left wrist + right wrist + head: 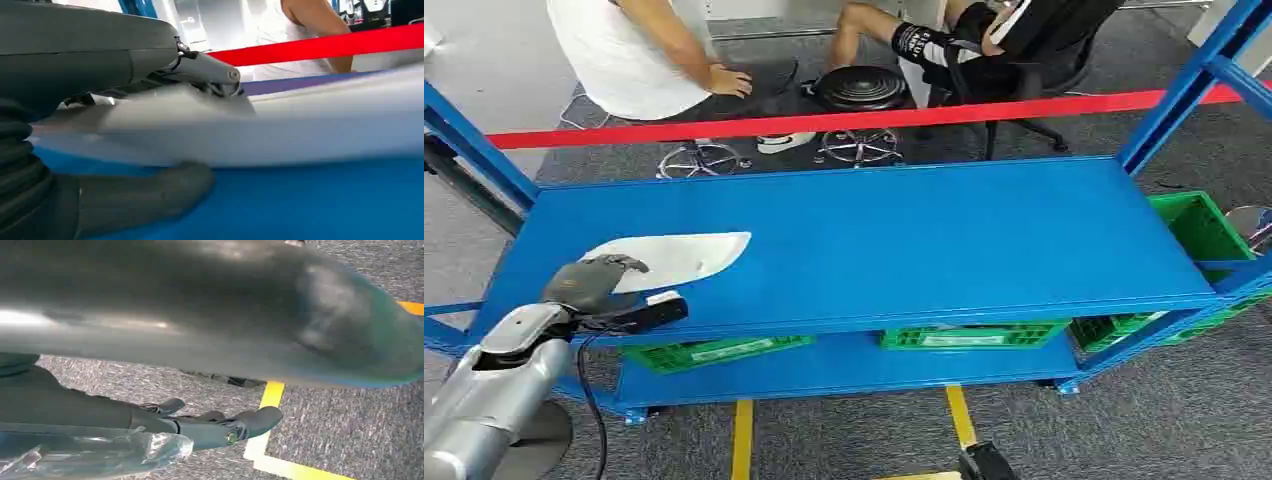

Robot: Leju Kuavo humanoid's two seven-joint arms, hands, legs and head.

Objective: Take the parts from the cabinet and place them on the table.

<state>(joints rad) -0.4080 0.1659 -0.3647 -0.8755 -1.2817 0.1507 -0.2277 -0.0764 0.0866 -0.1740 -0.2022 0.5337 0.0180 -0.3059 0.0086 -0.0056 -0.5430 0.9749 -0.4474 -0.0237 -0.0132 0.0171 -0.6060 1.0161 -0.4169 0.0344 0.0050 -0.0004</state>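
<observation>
A flat white part (679, 255) with a pointed end lies on the left of the blue shelf top (924, 240). My left hand (589, 282) grips its near end. In the left wrist view the fingers (200, 70) lie on top of the white part (300, 125) and the thumb (145, 200) sits under its edge, against the blue surface. My right hand (210, 427) hangs over the carpet, its fingers stretched out. A crinkled clear plastic wrap (100, 450) lies against them. Whether the right hand holds it is unclear.
Green crates (969, 337) stand on the lower shelf, and another green crate (1199, 225) is at the right end. A red tape barrier (824, 120) runs behind the rack. Beyond it people sit among stools. Yellow floor lines (742, 440) mark the carpet near me.
</observation>
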